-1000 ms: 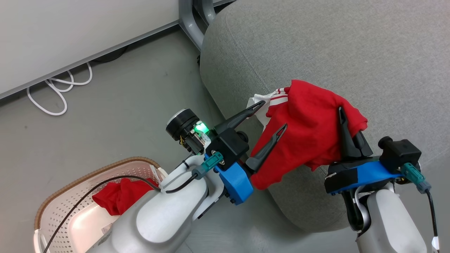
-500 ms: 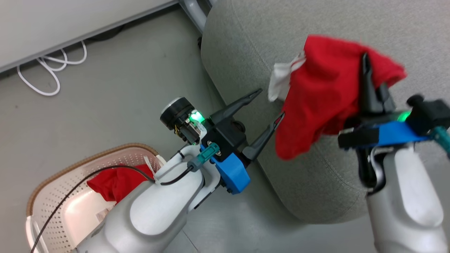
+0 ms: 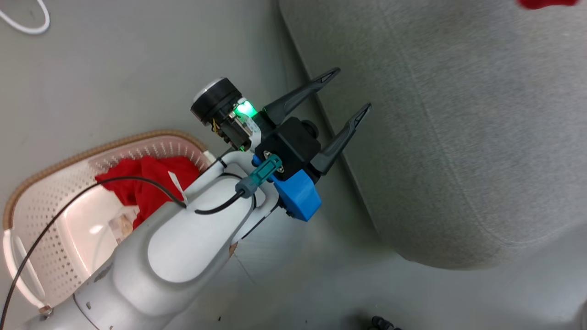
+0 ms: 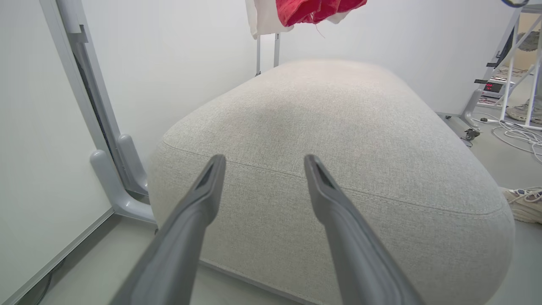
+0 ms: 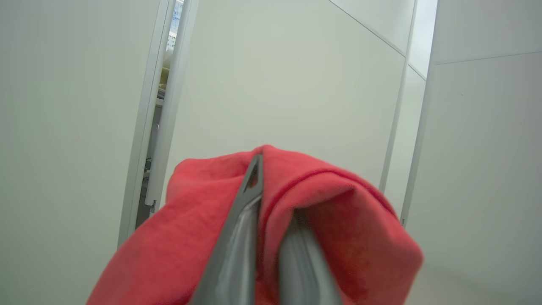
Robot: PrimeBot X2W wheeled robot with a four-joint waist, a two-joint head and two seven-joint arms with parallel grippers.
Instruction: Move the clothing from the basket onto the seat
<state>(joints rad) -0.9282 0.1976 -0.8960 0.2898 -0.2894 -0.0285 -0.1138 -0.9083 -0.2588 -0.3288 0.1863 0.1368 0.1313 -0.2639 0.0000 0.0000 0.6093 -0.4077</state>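
My left gripper [image 3: 352, 89] stands open and empty over the floor beside the seat's edge, its fingers [image 4: 203, 199] pointing at the grey seat [image 4: 330, 127]. One red piece of the clothing [image 3: 146, 178] lies in the cream basket [image 3: 46, 206] at lower left, partly behind my left forearm. My right gripper [image 5: 275, 186] is shut on another red garment [image 5: 347, 237], which covers the tip of only one finger. This held clothing hangs high above the seat [image 3: 458, 114]: its lower end [image 4: 313, 8] shows in the left wrist view, and a red scrap [image 3: 545, 3] sits at the head view's top right.
Grey floor lies between basket and seat. A white cable [image 3: 27, 23] curls at top left. White wall panels and a grey post foot [image 4: 114, 186] stand left of the seat. A person's shoe [image 4: 525, 203] rests on the floor by the seat's right end, near cables and stands.
The right gripper has lifted the red garment up and away over the seat, nearly leaving the head view. The head camera has shifted. The left gripper stays open.
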